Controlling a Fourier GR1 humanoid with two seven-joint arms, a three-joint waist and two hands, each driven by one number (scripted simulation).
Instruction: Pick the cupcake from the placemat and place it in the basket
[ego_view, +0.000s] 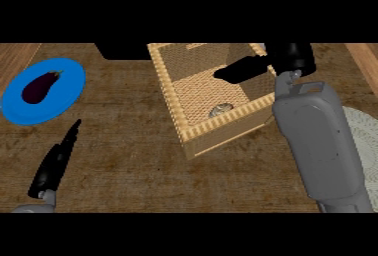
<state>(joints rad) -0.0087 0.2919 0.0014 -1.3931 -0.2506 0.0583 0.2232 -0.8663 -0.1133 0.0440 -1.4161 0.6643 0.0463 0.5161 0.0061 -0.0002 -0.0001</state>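
A woven basket (177, 107) stands at the middle of the wooden counter. The cupcake (221, 110) lies inside it, low against the near wall, only partly showing. My right hand (288, 57) hovers over the basket's right rim, its fingers (236, 71) stretched straight out above the inside and holding nothing. The pale placemat (363, 135) shows at the right edge, mostly hidden behind my right forearm. My left hand (53, 162) rests at the lower left, open with fingers pointing up.
A blue plate (63, 95) holding a dark purple eggplant (40, 86) sits at the far left. A black object (122, 50) lies beyond the basket at the top. Bare counter lies between the plate and the basket.
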